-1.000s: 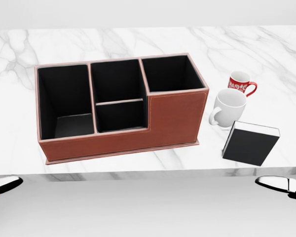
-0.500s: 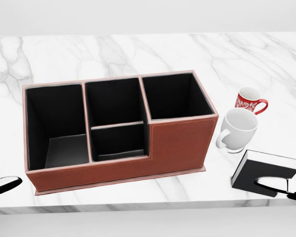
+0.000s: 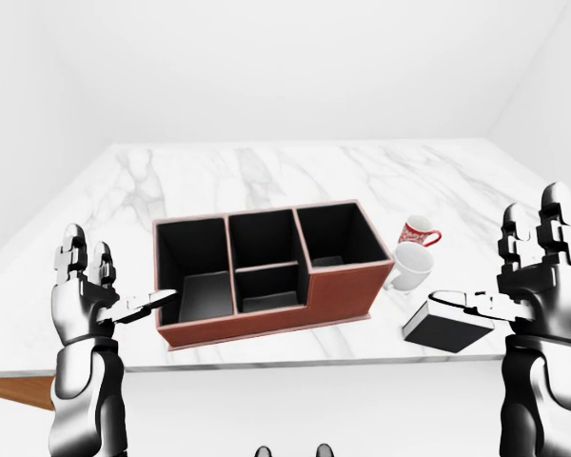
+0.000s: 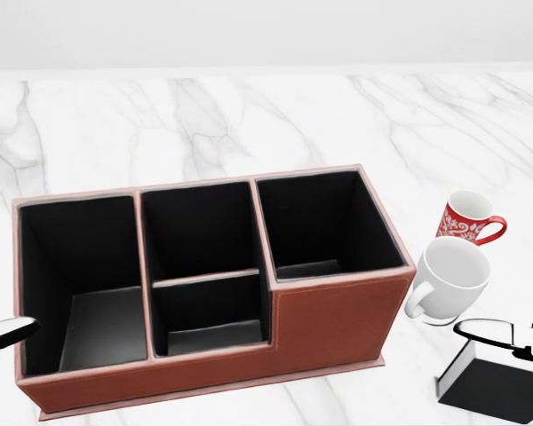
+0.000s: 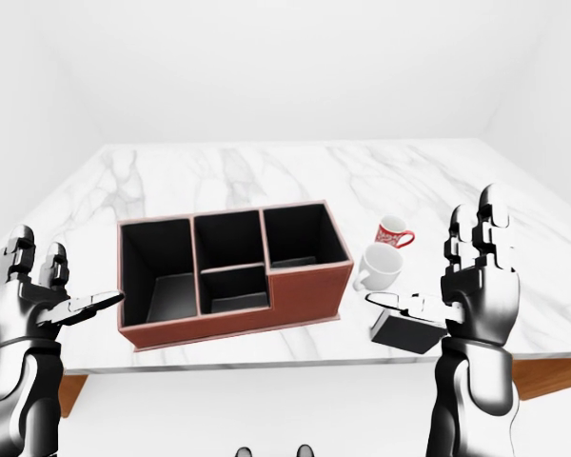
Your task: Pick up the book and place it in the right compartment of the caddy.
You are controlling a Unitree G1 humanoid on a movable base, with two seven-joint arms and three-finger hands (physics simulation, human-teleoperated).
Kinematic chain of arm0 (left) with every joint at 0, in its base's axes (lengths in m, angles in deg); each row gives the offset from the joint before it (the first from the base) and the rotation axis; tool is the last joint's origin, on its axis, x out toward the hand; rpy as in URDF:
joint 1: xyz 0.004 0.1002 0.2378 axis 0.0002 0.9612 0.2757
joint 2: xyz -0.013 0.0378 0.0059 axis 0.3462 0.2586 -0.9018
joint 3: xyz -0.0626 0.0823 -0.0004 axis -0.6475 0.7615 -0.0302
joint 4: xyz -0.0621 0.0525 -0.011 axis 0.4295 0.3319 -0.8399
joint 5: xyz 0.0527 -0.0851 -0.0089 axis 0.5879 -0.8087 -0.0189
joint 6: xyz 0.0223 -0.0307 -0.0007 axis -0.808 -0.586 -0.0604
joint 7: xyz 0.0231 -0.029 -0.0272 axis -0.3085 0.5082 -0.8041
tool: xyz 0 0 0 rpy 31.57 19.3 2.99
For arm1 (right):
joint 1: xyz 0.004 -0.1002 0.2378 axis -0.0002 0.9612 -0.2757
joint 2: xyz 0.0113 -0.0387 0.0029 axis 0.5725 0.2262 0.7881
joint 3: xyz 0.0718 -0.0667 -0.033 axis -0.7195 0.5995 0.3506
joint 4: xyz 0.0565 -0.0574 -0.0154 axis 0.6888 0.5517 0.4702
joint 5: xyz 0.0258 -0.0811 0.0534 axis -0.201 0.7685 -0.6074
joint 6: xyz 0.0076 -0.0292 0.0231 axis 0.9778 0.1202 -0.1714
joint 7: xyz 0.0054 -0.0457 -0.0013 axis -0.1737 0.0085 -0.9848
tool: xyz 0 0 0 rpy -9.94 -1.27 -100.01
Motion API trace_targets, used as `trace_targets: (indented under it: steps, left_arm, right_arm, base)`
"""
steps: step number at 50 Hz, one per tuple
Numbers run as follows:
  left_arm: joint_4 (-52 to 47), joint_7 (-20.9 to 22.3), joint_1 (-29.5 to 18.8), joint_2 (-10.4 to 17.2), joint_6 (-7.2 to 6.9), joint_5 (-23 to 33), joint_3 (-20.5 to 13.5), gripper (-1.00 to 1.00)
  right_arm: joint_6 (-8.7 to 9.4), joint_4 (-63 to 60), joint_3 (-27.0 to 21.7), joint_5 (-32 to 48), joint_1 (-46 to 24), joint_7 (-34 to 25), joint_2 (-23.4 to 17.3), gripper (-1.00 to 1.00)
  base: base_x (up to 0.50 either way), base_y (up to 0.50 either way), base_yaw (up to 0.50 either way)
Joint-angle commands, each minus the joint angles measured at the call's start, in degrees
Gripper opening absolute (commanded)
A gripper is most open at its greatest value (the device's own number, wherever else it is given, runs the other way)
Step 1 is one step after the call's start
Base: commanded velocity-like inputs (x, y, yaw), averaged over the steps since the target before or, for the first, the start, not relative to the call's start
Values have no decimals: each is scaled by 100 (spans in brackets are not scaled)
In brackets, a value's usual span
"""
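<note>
**Robot with both hands raised and open at a marble table holding a caddy, two mugs and a book**

A white marble table (image 3: 266,176) fills the middle of the left-eye view. On it stands a reddish-brown caddy (image 4: 338,324) with black-lined compartments: a tall one at the left, a middle section split into two smaller pockets, and a right compartment (image 4: 324,222) with higher walls. All the compartments look empty.

To the right of the caddy in the head view sit a white mug (image 4: 449,280) and, just above it, a red patterned mug (image 4: 466,220). The black book (image 3: 447,328) stands upright on the table near its lower right edge, below the white mug and apart from the caddy.

The left hand (image 3: 86,295) is held upright at the left of the left-eye view, fingers spread open and holding nothing. The right hand (image 5: 478,281) is upright at the right, fingers likewise open and empty, its thumb reaching over the book; whether it touches cannot be told.
</note>
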Motion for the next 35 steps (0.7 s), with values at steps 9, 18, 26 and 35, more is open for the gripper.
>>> trace_targets:
  steps: [9,18,26,35]
  left_arm:
    - [59,5,-6,1,0,6,6,100]
    - [61,-9,-10,9,0,7,16,100]
    - [-20,-16,14,17,0,18,6,100]
    - [-32,3,-1,12,0,28,-36,100]
  right_arm:
    - [0,13,-32,-14,16,-25,-4,100]
    - [0,-327,-161,712,157,-520,-202,100]
    - [0,-1452,-487,1882,235,-1647,-303,100]
    - [0,-1428,-250,3564,332,-2601,-115,100]
  base:
    - [21,0,0]
    - [0,0,0]
    - [0,0,0]
    - [0,0,0]
